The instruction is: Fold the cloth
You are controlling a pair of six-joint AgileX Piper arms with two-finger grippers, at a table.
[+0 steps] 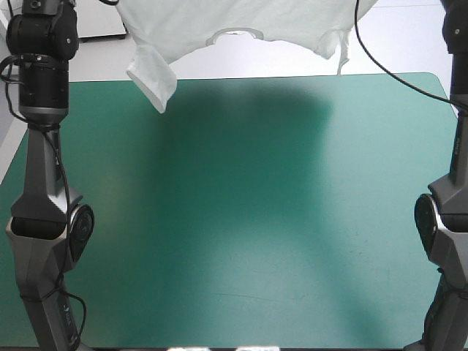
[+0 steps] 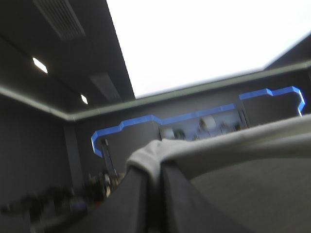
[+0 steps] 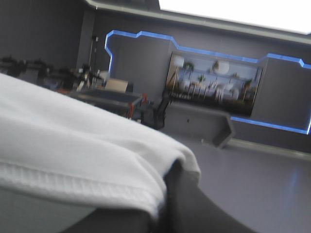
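**High view.** I held the T-shirt along the upper edge of the frame, lifted clear of the teal-green cover. Its collar opening sat at upper centre. One sleeve drooped lowest, at upper left, its tip overlapping the cover's far edge in the picture. A narrower corner dangled at upper right. A broad shadow lay on the cover below the garment. My left arm rose along the left side of the frame and my right arm along the right. Both my grippers were beyond the upper edge, out of this view.

**Left wrist view.** My left gripper was all but closed. Its black fingers met in a narrow arch, with a fold of the white cloth pinched at their tip. From there the cloth ran off to one side as a taut band. The camera looked upward into the room.

**Right wrist view.** My right gripper was likewise nearly closed upon the cloth. A stitched hem lay across the fingers, and the cloth spread beside them as a wide white field.
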